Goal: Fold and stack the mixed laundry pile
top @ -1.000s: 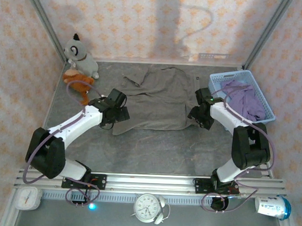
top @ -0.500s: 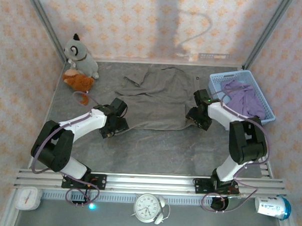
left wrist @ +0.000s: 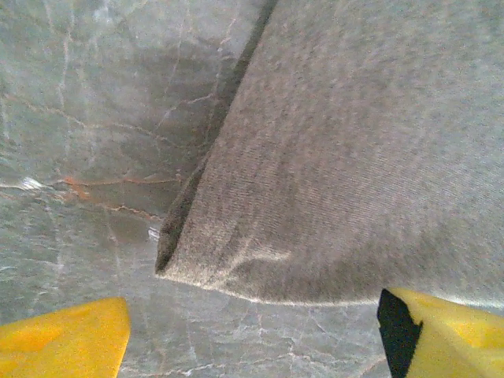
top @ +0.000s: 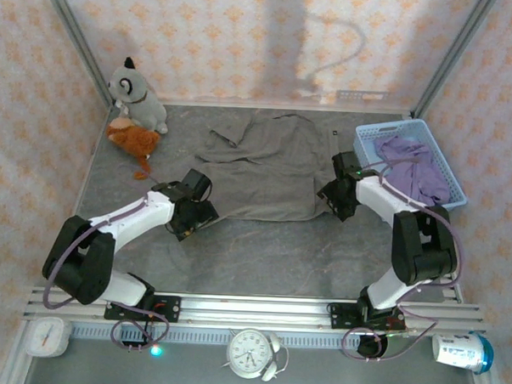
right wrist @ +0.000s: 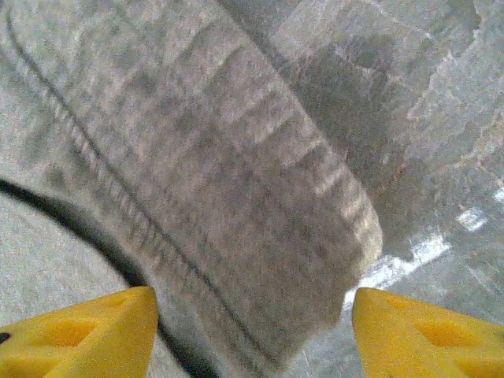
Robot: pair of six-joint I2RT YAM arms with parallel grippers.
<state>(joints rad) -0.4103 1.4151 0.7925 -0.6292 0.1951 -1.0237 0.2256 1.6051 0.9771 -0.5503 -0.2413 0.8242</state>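
The taupe garment (top: 265,171) lies flat on the grey tabletop (top: 270,252), the lavender garment (top: 414,169) in the basket (top: 395,128). At the taupe hem's two near corners, the left pincer (top: 195,215) and right pincer (top: 335,199) stand spread, gripping nothing.

One garment (top: 261,167) lies flat on the table (top: 270,252), centre and towards the far side. Right of it, in the far right corner, sits the basket (top: 373,133), with the other garment (top: 414,169) heaped inside. Plush toys (top: 134,110) sit far left. The left gripper (top: 193,222) is over the flat garment's near-left corner, and the right gripper (top: 335,200) is at its right edge.
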